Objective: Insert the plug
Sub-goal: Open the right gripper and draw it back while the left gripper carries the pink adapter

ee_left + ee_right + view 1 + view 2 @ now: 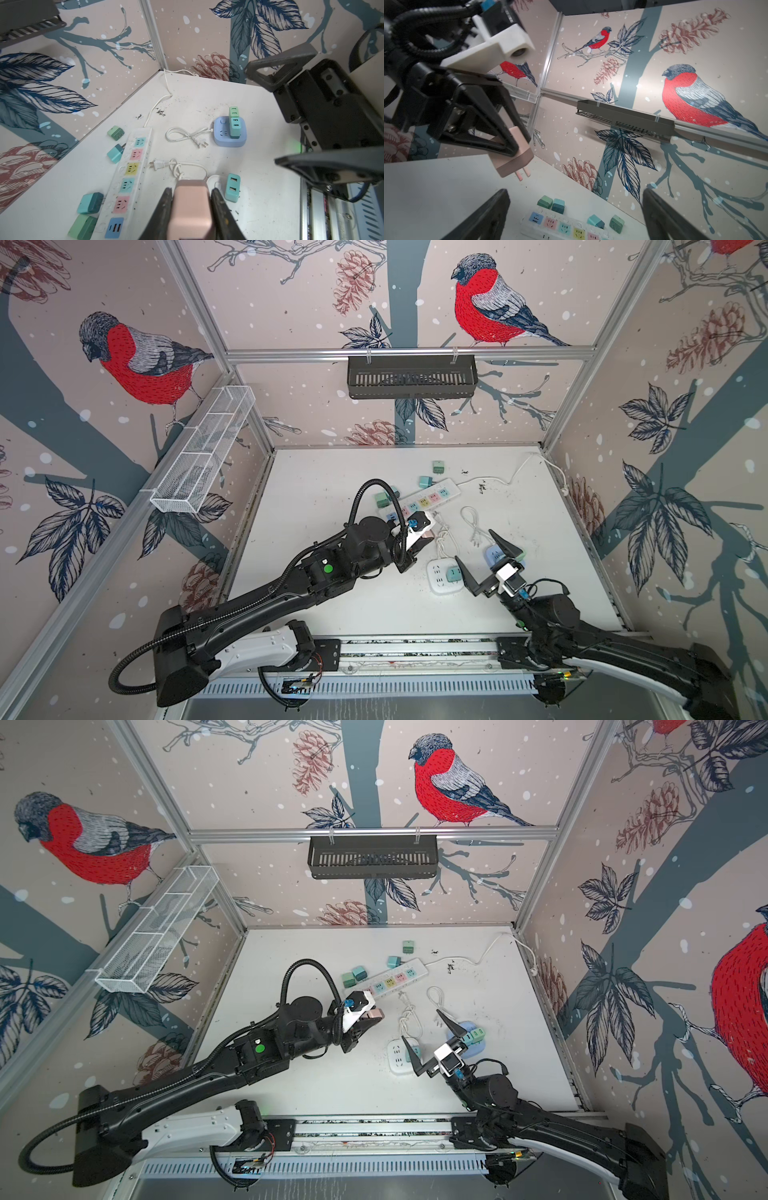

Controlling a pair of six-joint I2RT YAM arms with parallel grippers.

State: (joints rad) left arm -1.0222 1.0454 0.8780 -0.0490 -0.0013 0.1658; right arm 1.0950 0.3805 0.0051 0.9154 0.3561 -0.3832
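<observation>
The plug [191, 207] is a pink adapter block, and my left gripper [192, 190] is shut on its sides. It hangs above the table near the front end of the long white power strip [424, 502], which has coloured sockets. In the right wrist view the plug [517, 155] shows two prongs pointing down, clear of the table. In both top views my right gripper [475, 546] [421, 1025] stands wide open and empty, between the white square socket [436, 574] and the blue socket [220, 141].
A teal adapter [232, 188] sits in the white socket, and two green ones [233, 122] in the blue socket. Loose teal and green adapters [382, 499] lie beside the strip. Two coiled white cords [442, 537] lie mid-table. A black shelf [411, 377] and a wire basket [203, 452] hang on the walls.
</observation>
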